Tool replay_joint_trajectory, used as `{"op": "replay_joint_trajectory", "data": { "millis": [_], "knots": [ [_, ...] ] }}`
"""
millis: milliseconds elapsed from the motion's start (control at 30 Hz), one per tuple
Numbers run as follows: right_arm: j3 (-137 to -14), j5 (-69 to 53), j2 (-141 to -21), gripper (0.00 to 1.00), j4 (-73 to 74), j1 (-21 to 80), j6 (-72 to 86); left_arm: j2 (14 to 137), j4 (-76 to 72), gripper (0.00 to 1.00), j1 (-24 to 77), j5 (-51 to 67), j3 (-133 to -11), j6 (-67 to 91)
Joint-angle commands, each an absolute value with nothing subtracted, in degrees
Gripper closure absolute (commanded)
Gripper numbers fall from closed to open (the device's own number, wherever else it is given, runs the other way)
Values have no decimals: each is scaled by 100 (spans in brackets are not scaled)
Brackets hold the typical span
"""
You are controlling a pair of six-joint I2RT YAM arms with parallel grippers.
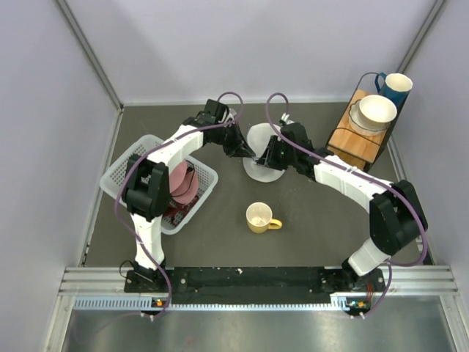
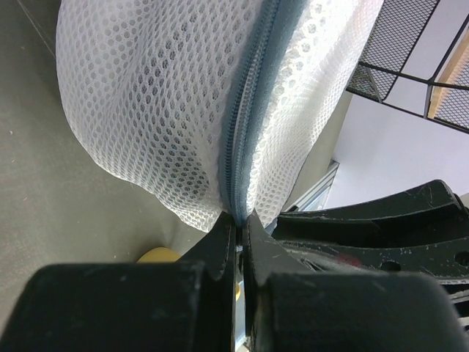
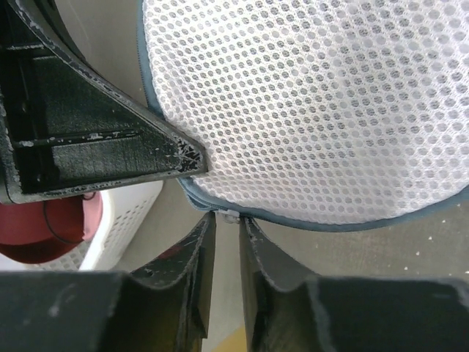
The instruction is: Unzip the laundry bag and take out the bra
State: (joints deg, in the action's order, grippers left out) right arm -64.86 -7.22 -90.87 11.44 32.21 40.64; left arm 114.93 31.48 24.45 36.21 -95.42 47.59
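The laundry bag (image 1: 261, 138) is a white mesh pod with a grey-blue zipper seam, held on edge between my two grippers at the table's middle back. My left gripper (image 1: 248, 155) is shut on the bag's zipper seam (image 2: 242, 147); in the left wrist view the jaws (image 2: 239, 222) pinch its lower edge. My right gripper (image 1: 267, 158) faces it from the right. In the right wrist view its tips (image 3: 228, 218) are nearly closed on a small white zipper pull (image 3: 230, 215) at the seam below the mesh (image 3: 315, 110). No bra shows through the mesh.
A white lattice basket (image 1: 132, 167) with dark red and pink items stands at the left. A yellow mug (image 1: 260, 218) stands in front of the bag. A wooden rack (image 1: 352, 143) at the back right holds a white bowl (image 1: 377, 110) and a blue mug (image 1: 398, 86).
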Motion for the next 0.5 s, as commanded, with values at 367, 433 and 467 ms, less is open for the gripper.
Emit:
{"op": "replay_joint_trajectory", "data": {
  "millis": [367,433,467],
  "knots": [
    [-6118,-80,-8385,100,1378,3270,3403,11180,3094,100,2180,3867,-9431,4465],
    [-5916,-53,-8114,100,1520,3261,3113,11188,3155,100,2040,3972,-9466,4395],
    [-5854,-79,-8051,100,1686,3269,3050,11206,3173,100,2004,3999,-9544,4368]
  ]
}}
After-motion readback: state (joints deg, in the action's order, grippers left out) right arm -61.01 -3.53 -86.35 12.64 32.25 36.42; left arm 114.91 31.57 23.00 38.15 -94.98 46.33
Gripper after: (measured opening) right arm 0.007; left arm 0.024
